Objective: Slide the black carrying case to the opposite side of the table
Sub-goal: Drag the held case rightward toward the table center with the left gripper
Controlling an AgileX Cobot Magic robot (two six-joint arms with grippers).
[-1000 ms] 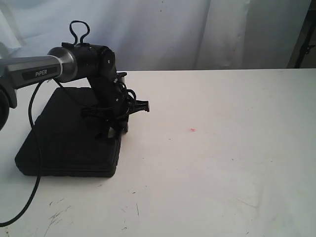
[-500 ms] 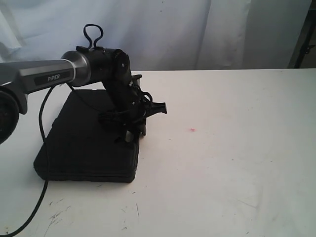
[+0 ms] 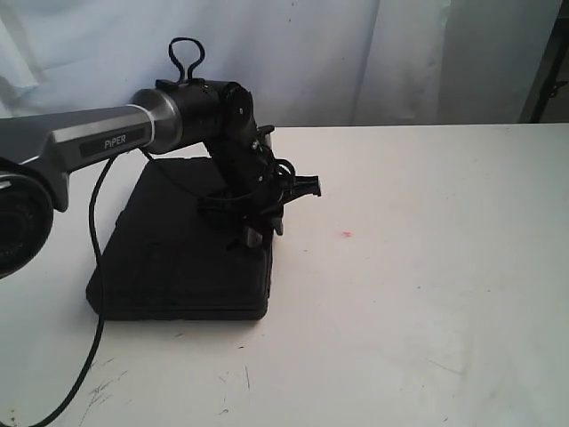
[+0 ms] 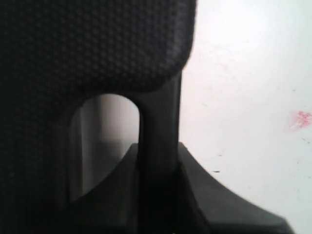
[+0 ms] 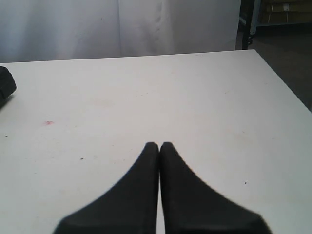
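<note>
1. The case (image 3: 169, 249) lies flat on the table (image 3: 427, 294), in the left half of the exterior view.
2. The left gripper (image 3: 253, 233) sits at the case's right edge, its fingers on either side of the handle bar (image 4: 158, 146).
3. A speck (image 3: 346, 234) lies on the table to the right of the case, apart from it.
4. A curtain (image 3: 356, 53) hangs behind the table.
5. The right gripper (image 5: 159, 146) hangs over the table, well apart from the case.
</note>
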